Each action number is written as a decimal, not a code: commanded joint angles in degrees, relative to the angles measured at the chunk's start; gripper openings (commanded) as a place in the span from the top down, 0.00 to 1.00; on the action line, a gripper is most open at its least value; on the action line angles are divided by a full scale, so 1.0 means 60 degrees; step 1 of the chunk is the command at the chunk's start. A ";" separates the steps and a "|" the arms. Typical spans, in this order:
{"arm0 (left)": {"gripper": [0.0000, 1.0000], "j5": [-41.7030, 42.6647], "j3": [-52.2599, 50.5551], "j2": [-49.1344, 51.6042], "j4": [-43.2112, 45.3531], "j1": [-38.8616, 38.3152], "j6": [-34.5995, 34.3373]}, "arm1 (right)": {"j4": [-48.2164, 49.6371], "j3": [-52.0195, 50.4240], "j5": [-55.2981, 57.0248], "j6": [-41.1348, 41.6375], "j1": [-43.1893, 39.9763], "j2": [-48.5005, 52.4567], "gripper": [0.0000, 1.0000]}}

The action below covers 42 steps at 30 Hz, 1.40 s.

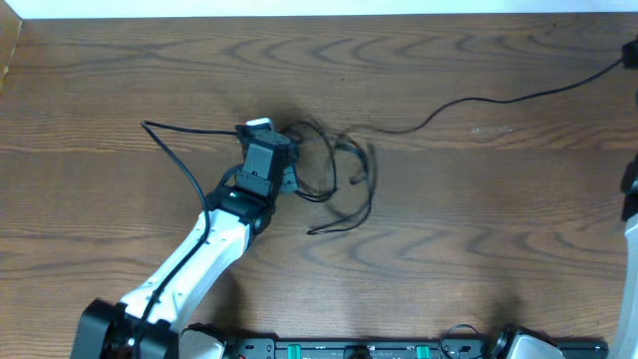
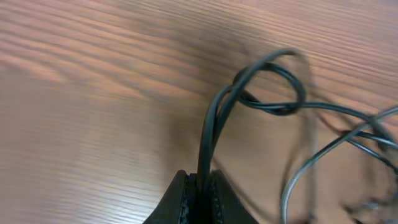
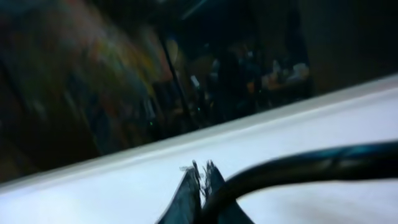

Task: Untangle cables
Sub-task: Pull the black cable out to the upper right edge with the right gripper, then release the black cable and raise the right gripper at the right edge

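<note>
The cables (image 1: 334,175) lie as a tangle of thin black loops at the table's middle. One black cable (image 1: 478,100) runs from the tangle to the far right edge. My left gripper (image 1: 287,170) is at the tangle's left side. In the left wrist view it (image 2: 200,186) is shut on a black cable (image 2: 214,124) that rises into a knotted loop (image 2: 273,102). My right gripper (image 3: 204,169) is shut on a black cable (image 3: 311,163) that leaves its fingers to the right. No white cable shows.
The wooden table (image 1: 449,249) has a white strip along its far edge. My right arm (image 1: 630,214) shows only at the right edge. A thicker black cord (image 1: 179,165) loops from my left arm on the left. A black rail (image 1: 379,349) runs along the front edge.
</note>
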 commanded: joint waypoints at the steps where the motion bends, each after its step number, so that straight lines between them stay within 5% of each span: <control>1: 0.92 -0.2346 0.0069 0.0506 0.0018 0.0015 0.0160 | -0.0386 0.1009 0.0561 -0.1450 -0.0047 -0.0160 0.99; 14: 0.92 -0.2310 0.0069 0.2025 0.0015 0.0011 0.0113 | -0.1293 0.3628 0.1745 -0.3534 0.0106 -0.0171 0.99; 27: 0.92 -0.2310 0.0069 0.2073 0.0018 0.0011 0.0113 | -0.2193 0.4419 0.5938 -1.0535 0.2641 -0.0514 0.99; 38: 0.92 -0.2302 0.0069 0.2073 -0.0095 0.0011 0.0113 | -0.6499 0.4065 0.4710 -1.0102 0.3829 -0.0565 0.99; 42: 0.92 -0.2302 0.0069 0.2073 -0.0098 0.0011 0.0109 | -0.6532 0.3413 0.4258 -0.8003 0.4080 -0.0561 0.99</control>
